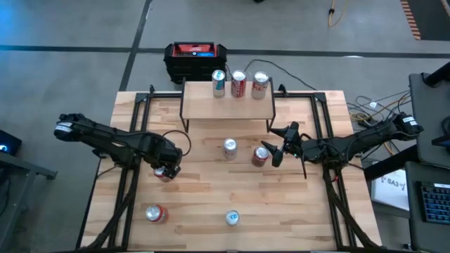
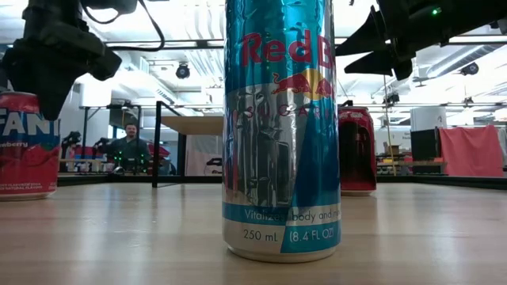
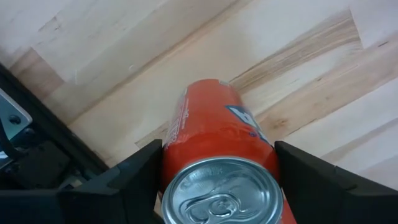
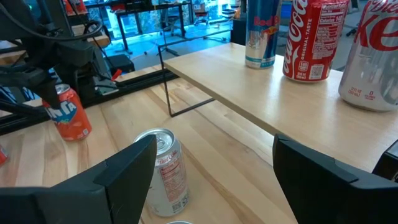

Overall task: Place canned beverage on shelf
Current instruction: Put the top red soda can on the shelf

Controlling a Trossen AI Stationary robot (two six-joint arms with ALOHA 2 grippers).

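Left end effector (image 1: 167, 171) sits low on the pale wooden surface (image 1: 204, 204), fingers spread either side of an upright orange soda can (image 3: 214, 158), well short of the light wooden shelf (image 1: 226, 107); right end effector (image 1: 276, 151) spread beside an upright red-and-white can (image 1: 260, 156)

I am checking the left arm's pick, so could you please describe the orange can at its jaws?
The orange can stands upright on the wooden table, left of centre. It looks like aluminium, with a silver lid, an unopened pull tab and a blue-and-white logo on its side. The left gripper straddles it, a dark jaw close on either side; contact cannot be confirmed.
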